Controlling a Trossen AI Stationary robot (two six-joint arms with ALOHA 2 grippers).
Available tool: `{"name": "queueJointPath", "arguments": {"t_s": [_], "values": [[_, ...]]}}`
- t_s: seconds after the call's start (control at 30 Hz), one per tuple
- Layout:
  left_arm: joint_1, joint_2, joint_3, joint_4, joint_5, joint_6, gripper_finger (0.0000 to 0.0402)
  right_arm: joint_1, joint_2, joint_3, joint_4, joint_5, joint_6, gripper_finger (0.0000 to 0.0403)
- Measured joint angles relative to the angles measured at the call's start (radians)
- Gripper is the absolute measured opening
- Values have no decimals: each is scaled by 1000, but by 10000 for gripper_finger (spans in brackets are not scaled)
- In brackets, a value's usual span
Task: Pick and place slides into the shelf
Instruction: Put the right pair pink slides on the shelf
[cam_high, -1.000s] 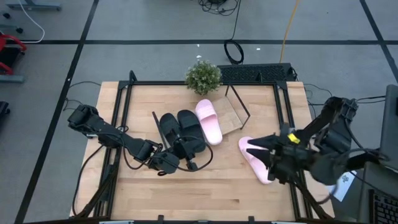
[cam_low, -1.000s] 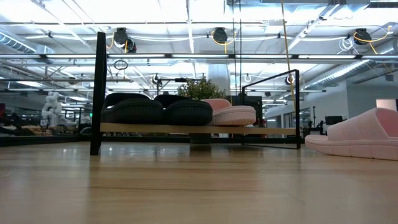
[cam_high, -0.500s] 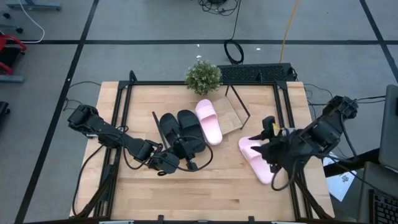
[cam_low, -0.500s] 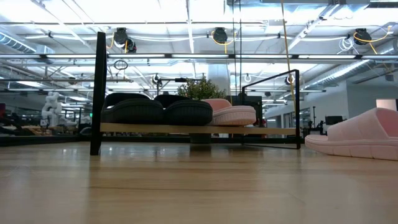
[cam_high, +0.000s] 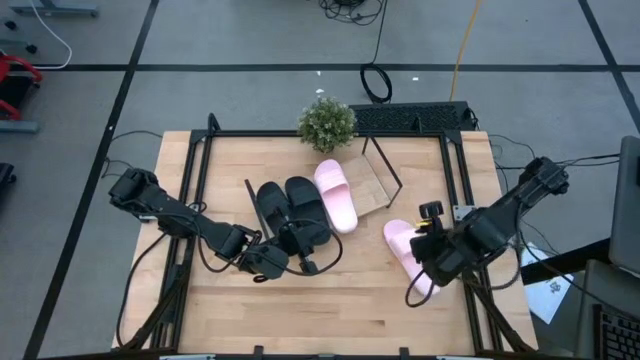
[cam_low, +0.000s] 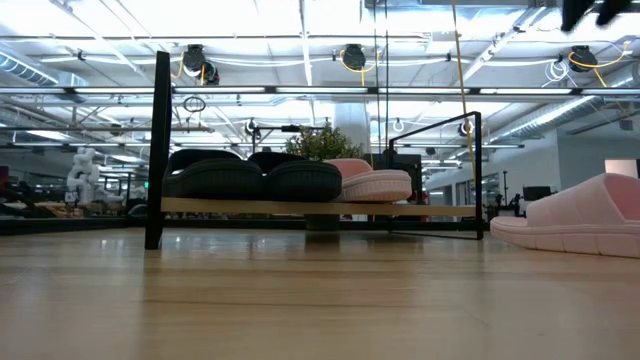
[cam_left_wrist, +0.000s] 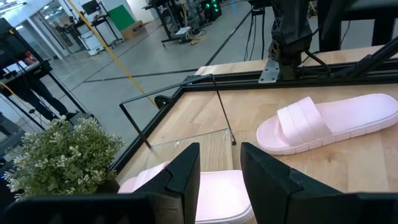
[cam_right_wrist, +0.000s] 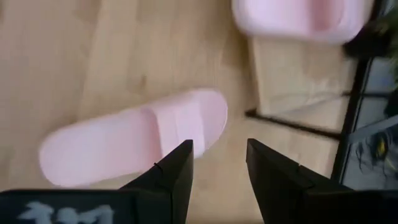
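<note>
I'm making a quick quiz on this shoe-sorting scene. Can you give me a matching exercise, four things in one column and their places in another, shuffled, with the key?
Things:
1. black slides
2. pink slide with a free strap
3. potted plant
4. right claw

Places:
A. beyond the shelf's far edge
B. lying on the bare tabletop, right of the shelf
C. side by side on the shelf, next to the other pink slide
D. above the loose pink slide, fingers open

Pairs: 1-C, 2-B, 3-A, 4-D
</note>
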Motion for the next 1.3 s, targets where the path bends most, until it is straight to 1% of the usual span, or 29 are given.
{"name": "queueJointPath", "arguments": {"t_s": [0.07,0.2,0.4,0.6,1.0,1.17,1.3], "values": [[0,0,0,0,-1,0,120,0,0,-59,19,-11,21,138],[0,0,0,0,-1,0,120,0,0,-162,80,-79,36,138],[0,0,0,0,-2,0,120,0,0,-268,213,-177,39,137],[0,0,0,0,-2,0,120,0,0,-336,245,-178,44,137],[1,0,0,0,-2,-1,120,-24,0,-428,368,-185,37,137],[1,0,0,0,-2,-1,120,-26,0,-469,446,-231,36,137],[1,0,0,0,-2,-1,120,-25,0,-485,456,-211,35,137]]}}
